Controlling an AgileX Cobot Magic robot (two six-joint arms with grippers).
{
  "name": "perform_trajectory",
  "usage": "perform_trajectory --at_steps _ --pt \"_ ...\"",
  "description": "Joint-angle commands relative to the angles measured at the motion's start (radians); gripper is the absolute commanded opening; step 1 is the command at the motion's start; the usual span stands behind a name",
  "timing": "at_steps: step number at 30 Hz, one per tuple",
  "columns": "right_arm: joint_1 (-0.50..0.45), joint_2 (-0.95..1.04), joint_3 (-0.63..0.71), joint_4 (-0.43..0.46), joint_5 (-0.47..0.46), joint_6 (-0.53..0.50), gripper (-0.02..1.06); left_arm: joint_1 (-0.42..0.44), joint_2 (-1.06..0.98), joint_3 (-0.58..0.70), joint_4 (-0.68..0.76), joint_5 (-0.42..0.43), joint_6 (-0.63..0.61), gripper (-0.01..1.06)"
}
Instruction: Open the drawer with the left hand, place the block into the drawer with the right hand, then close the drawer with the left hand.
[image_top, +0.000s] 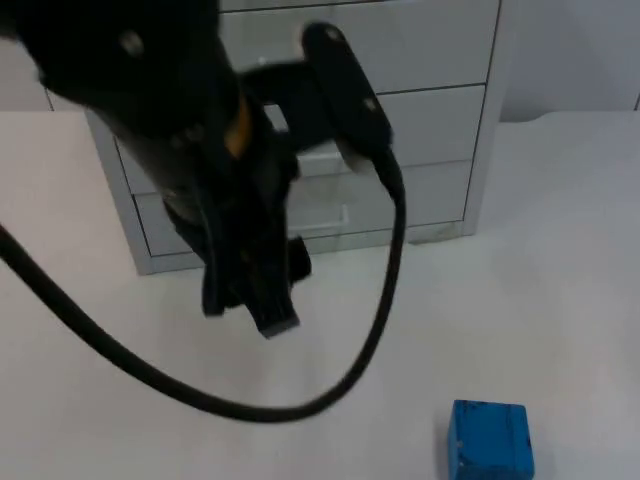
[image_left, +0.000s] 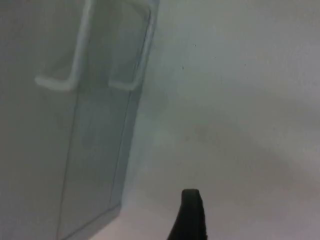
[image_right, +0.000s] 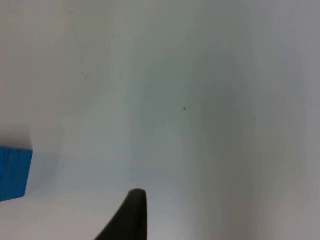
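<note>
Drawer cabinet (image_top: 420, 120) at back of table (image_top: 560, 250); all drawers look shut, nothing opened yet. Left end effector (image_top: 262, 300) hovers just in front of lowest drawers, near handles (image_left: 65, 82); finger spread: cannot tell. Blue block (image_top: 489, 440) on table, well apart from cabinet, untouched. Right end effector (image_right: 131, 215) waits over table near block (image_right: 14, 172); spread: cannot tell. All three steps left.

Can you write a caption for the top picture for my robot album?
Left gripper hovers before the shut grey drawer cabinet; blue block waits on the table.
</note>
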Motion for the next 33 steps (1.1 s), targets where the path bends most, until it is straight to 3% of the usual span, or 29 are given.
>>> perform_trajectory --at_steps 1,7,9,11,16,20,27,33 --pt "0.005 -0.002 -0.004 0.001 0.005 -0.003 1.05 -0.01 0.076 -0.008 0.094 -0.094 -0.014 0.67" --pt "0.005 -0.002 -0.004 -0.002 0.003 -0.003 1.05 -0.008 0.157 -0.008 0.257 -0.235 -0.097 0.67" --pt "0.005 -0.002 -0.004 -0.002 0.003 -0.003 1.05 -0.005 0.2 -0.008 0.434 -0.279 -0.219 0.67" --pt "0.005 -0.002 -0.004 -0.002 0.003 -0.003 1.05 -0.005 0.235 -0.01 0.557 -0.275 -0.282 0.67" --pt "0.005 -0.002 -0.004 -0.003 0.003 -0.003 1.05 -0.005 0.31 -0.053 0.667 -0.253 -0.361 0.67" --pt "0.005 -0.002 -0.004 -0.003 0.003 -0.003 1.05 0.006 0.367 -0.119 0.691 -0.202 -0.4 0.67" --pt "0.005 -0.002 -0.004 -0.003 0.003 -0.003 1.05 0.063 0.424 -0.186 0.688 -0.213 -0.406 0.66" --pt "0.005 -0.002 -0.004 -0.003 -0.005 -0.003 1.05 0.101 0.447 -0.198 0.697 -0.317 -0.406 0.63"
